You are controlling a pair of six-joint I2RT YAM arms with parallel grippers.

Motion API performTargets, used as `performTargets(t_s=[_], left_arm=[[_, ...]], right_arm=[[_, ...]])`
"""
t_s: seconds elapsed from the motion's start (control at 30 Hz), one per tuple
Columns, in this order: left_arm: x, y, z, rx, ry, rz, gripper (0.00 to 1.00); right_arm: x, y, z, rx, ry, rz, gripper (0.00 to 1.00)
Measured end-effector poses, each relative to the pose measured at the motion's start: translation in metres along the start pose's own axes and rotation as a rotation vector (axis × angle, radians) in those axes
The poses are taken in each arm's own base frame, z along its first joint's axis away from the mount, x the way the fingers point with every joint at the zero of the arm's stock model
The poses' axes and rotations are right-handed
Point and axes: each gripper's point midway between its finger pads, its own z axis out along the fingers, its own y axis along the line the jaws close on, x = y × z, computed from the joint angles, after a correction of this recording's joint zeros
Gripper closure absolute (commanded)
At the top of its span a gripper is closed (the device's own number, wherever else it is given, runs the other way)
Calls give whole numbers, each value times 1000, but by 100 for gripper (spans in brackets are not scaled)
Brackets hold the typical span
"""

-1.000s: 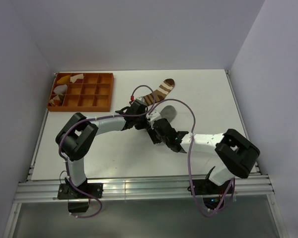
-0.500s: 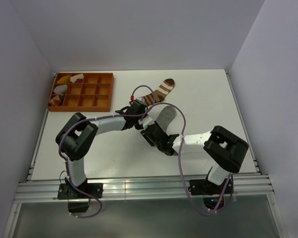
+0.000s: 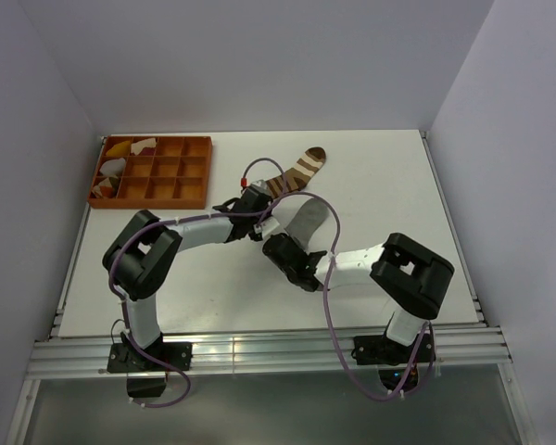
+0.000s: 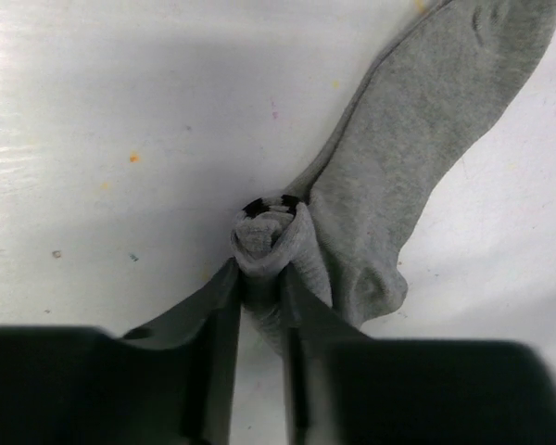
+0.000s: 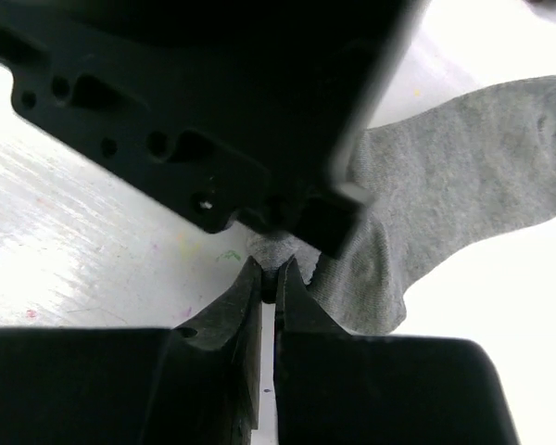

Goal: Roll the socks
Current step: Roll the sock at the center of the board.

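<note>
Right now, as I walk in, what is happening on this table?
Two robot arms are working on the grey sock, partway through rolling it. The left gripper has its jaws slightly open around the rolled-up cuff end, and the rest of the sock lies flat on the table. The right gripper has its jaws shut right against that same roll, though whether they hold fabric is unclear. The brown striped sock lies flat farther back, untouched.

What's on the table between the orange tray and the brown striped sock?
Nothing rests there. The top view shows bare white table between the orange tray and the brown striped sock; only the left arm's purple cable loops above it.
</note>
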Motion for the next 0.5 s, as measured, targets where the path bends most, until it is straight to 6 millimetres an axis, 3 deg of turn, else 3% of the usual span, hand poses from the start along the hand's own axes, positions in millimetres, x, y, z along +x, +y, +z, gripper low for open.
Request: performTargets(t_s=[0.1,0.2,0.37,0.5], left_arm=[[1,5,-2,1,-8,-13,49],[0,16,-9,-9,-19,-43,38],[-5,31,-24,-18,-48,-96,32],[-13,32,-37,6,-100,-132,30]], right_arm=[[-1,0,1,-34,5,38,100],[-4,-1,3,-106,15,113,100],[-7,-6,4,-235,35,279,100],[-4,-11,2,-348,62,433,100]])
